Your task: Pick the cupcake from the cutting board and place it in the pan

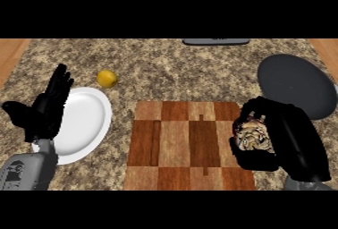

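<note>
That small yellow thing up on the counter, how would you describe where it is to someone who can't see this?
Start at the checkered wooden cutting board in the middle of the speckled counter. Left of it lies a white plate, and just beyond the plate's far edge sits the lemon. It is the only small, round, bright yellow thing there, lying directly on the stone.

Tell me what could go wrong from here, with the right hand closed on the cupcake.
The right hand curls round the cupcake and hides most of it, so a slip might go unseen. The pan lies just beyond the hand; its near rim could catch the cupcake if carried low. The left hand rests open over the white plate, out of the way.
</note>
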{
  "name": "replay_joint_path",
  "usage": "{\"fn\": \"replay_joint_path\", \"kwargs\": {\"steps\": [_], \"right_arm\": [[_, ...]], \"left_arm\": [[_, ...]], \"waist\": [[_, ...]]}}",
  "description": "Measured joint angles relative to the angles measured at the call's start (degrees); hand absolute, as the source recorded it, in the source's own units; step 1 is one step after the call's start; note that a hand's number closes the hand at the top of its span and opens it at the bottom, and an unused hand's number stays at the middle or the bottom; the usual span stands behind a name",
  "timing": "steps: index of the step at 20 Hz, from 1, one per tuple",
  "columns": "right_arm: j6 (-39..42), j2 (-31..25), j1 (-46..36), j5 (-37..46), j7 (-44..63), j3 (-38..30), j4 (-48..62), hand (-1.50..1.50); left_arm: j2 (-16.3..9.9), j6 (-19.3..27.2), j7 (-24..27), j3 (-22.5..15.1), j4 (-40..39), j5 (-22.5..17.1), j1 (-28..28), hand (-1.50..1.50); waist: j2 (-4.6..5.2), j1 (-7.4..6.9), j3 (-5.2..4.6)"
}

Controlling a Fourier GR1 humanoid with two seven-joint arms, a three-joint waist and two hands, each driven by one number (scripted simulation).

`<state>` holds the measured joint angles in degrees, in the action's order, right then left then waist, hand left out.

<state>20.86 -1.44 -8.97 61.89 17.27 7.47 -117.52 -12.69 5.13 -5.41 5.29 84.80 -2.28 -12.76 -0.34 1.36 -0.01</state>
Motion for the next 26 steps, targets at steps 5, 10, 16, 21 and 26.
{"fn": "replay_joint_path", "kwargs": {"steps": [5, 10, 16, 21, 26], "right_arm": [[-1.0, 0.4, -4.1, -10.0, 0.2, -11.9, 1.3, 1.50], [-2.2, -5.5, -11.0, -18.5, -3.5, -24.9, 11.2, 1.50], [-9.2, -15.4, -17.4, -18.8, -13.9, -33.1, 32.0, 1.50], [-18.6, -22.5, -22.1, -14.2, -22.5, -35.5, 49.8, 1.50], [-27.6, -27.1, -26.7, -12.4, -30.5, -38.1, 68.0, 1.50]], "left_arm": [[0.2, -0.6, 0.3, -0.4, -0.2, 0.2, -0.3, 0.00], [1.2, -0.4, 1.3, -1.1, -0.5, 0.8, -0.1, 0.00], [0.8, -1.1, 0.6, -0.7, -0.6, 0.5, -1.1, 0.00], [1.1, -1.6, 1.3, -1.1, -0.8, 0.7, -1.2, 0.00], [1.4, -1.8, 1.1, -1.4, -0.6, 0.7, -1.9, 0.00]], "waist": [[0.30, -0.86, 0.03], [0.46, -1.42, 0.04], [0.73, -2.23, 0.07], [1.15, -3.26, 0.12], [1.55, -4.19, 0.21]]}}
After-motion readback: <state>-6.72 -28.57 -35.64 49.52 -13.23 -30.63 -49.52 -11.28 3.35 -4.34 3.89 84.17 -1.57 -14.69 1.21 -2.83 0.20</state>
